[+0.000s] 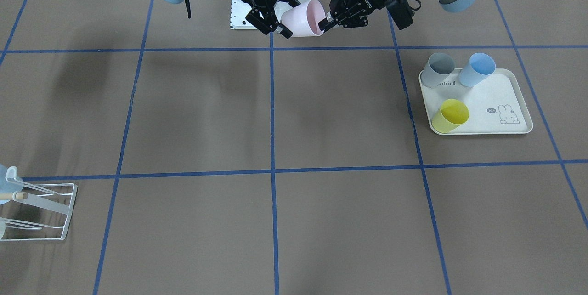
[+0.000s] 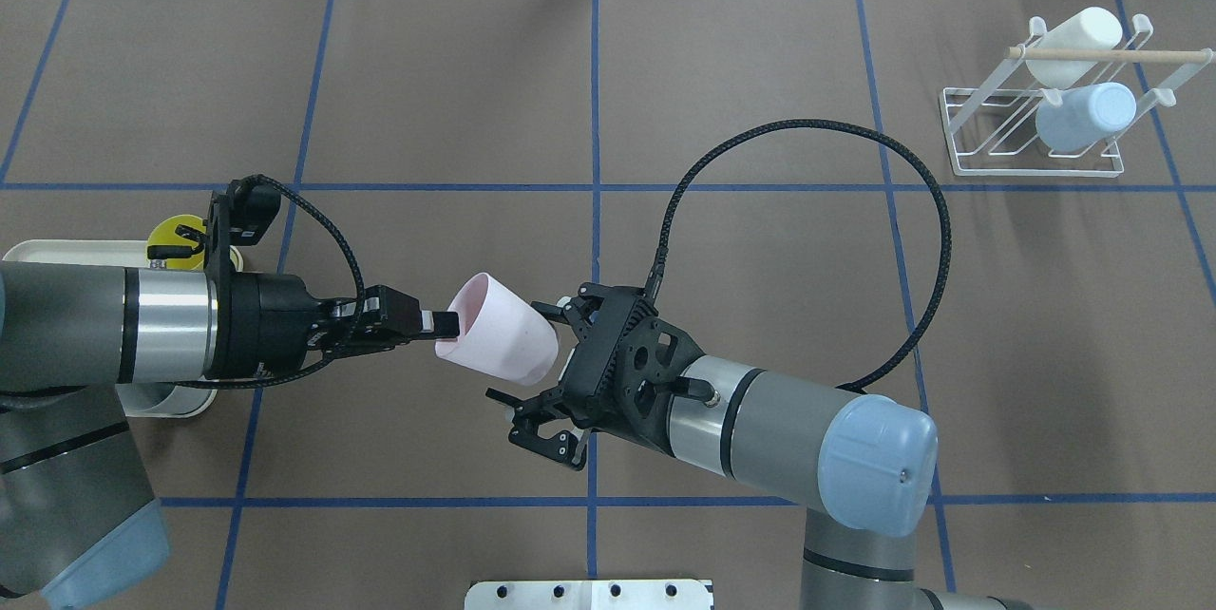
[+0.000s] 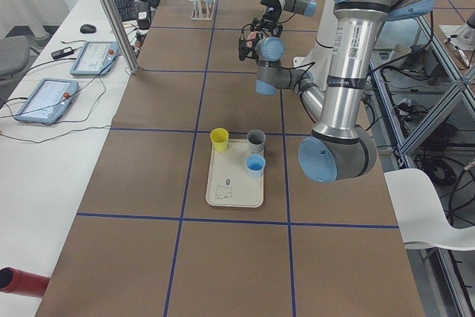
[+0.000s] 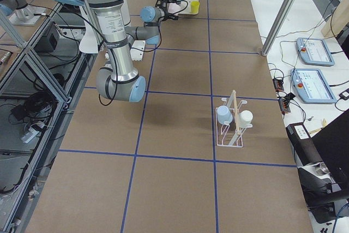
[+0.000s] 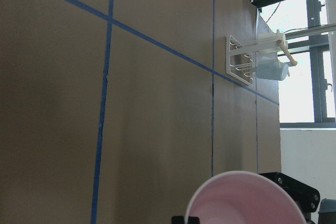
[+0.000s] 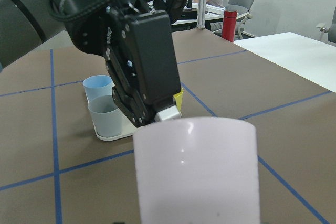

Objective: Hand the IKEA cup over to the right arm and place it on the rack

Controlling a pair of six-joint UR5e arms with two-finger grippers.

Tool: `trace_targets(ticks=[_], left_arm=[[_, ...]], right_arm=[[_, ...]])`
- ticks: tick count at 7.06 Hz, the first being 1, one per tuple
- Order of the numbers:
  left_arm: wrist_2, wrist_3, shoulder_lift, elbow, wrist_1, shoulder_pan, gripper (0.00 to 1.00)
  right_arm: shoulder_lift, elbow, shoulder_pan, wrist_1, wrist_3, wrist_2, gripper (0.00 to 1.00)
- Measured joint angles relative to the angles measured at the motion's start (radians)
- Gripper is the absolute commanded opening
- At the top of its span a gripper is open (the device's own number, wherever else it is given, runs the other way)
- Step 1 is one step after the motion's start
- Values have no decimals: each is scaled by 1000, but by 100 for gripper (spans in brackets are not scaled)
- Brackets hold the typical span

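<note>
The IKEA cup (image 2: 499,341), pale pink, hangs on its side in mid-air between the two arms. My left gripper (image 2: 445,325) is shut on its rim, one finger inside the mouth. My right gripper (image 2: 521,352) is open, with a finger on each side of the cup's closed end; I cannot tell whether they touch it. In the front-facing view the cup (image 1: 303,18) sits between the right gripper (image 1: 291,17) and the left gripper (image 1: 325,23). The right wrist view shows the cup's side in the lower middle. The white wire rack (image 2: 1035,130) stands at the far right.
The rack holds a white cup (image 2: 1073,33) and a pale blue cup (image 2: 1085,116) under its wooden rod. A cream rabbit-print tray (image 1: 500,97) on the robot's left carries a grey cup (image 1: 438,70), a blue cup (image 1: 477,69) and a yellow cup (image 1: 450,116).
</note>
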Motion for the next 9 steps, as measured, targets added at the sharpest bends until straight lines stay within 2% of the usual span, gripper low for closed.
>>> trace_targets(ticks=[1, 2, 3, 4, 9], left_arm=[[-1, 1, 0, 0, 0, 0, 0], [-1, 2, 0, 0, 0, 0, 6], [-5, 4, 0, 0, -1, 0, 95], [-9, 6, 0, -1, -2, 0, 100], [-47, 32, 26, -15, 1, -63, 100]], right_arm=[[0, 1, 2, 0, 1, 0, 19], [0, 5, 2, 0, 1, 0, 6], [-1, 9, 3, 0, 3, 0, 3], [-3, 12, 4, 1, 4, -1, 0], [-13, 15, 12, -4, 5, -3, 0]])
